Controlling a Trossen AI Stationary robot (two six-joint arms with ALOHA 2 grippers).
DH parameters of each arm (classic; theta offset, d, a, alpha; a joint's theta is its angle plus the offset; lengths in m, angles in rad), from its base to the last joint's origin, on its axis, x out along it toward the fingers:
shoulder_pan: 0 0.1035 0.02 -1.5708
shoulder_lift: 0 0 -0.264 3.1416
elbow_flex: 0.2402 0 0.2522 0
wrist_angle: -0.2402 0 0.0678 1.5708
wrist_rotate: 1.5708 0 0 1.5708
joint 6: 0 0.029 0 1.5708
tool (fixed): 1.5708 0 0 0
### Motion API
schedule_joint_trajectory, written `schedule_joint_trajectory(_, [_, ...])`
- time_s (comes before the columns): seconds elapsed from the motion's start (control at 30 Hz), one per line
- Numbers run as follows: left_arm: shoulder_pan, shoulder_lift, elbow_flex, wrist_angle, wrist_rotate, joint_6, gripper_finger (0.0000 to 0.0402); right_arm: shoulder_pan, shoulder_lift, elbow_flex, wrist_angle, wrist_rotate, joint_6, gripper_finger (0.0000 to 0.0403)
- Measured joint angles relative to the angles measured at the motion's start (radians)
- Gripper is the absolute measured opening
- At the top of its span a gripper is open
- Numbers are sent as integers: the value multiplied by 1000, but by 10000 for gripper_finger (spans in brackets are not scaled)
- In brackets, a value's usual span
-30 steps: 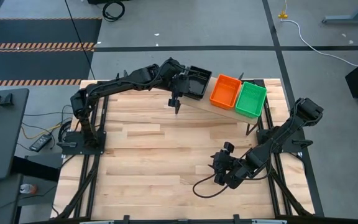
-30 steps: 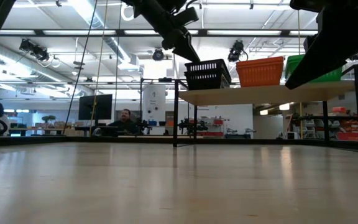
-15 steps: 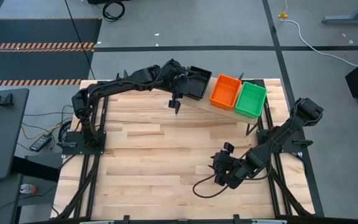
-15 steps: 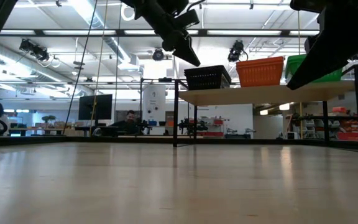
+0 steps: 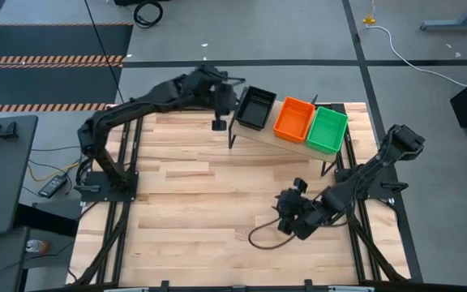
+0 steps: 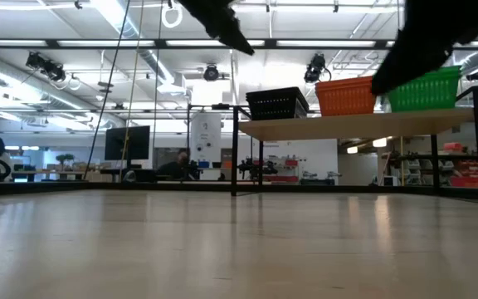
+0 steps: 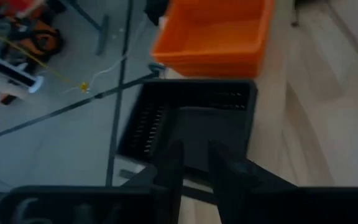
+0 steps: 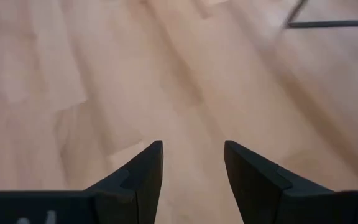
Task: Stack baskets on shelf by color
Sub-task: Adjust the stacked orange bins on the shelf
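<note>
Baskets sat on shelf (image 5: 254, 136): black stack (image 5: 254, 107) left, orange (image 5: 293, 118) middle, green (image 5: 327, 130) right. Left hand (image 5: 218, 124) nearly closed, empty, just left of black stack. Right hand (image 5: 285, 217) spread, empty, over near tabletop (image 5: 185, 203). Stacking looked unfinished; next: reach right arm to orange and green baskets.

In the low view both arms are cut off by the top edge, and one of them hides part of the green stack (image 6: 426, 90). How many baskets make up the black stack (image 6: 277, 103) or the orange stack (image 6: 348, 96) cannot be told in any view. The left wrist view is blurred, and the orange stack is cropped at its top edge. The left tool (image 7: 194, 165) shows fingers close together but not touching.
</note>
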Motion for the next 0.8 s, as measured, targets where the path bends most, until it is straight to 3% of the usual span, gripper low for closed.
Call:
schedule_joint_trajectory(0.1, [31, -47, 1, -22, 55, -78, 76, -38, -27, 78, -141, 3, 2, 170])
schedule_joint_trajectory(0.23, [102, -78, 1, -68, 268, -182, 69, -104, -58, 197, -342, 0, -5, 163])
schedule_joint_trajectory(0.33, [149, -84, -35, -71, 372, -224, 62, -161, -72, 293, -497, -1, -24, 162])
schedule_joint_trajectory(0.63, [197, -84, -209, 33, 443, -203, 42, -369, -73, 578, -991, -4, -31, 162])
schedule_joint_trajectory(0.8, [226, -87, -276, 96, 488, -202, 32, -530, -99, 597, -941, -46, -214, 159])
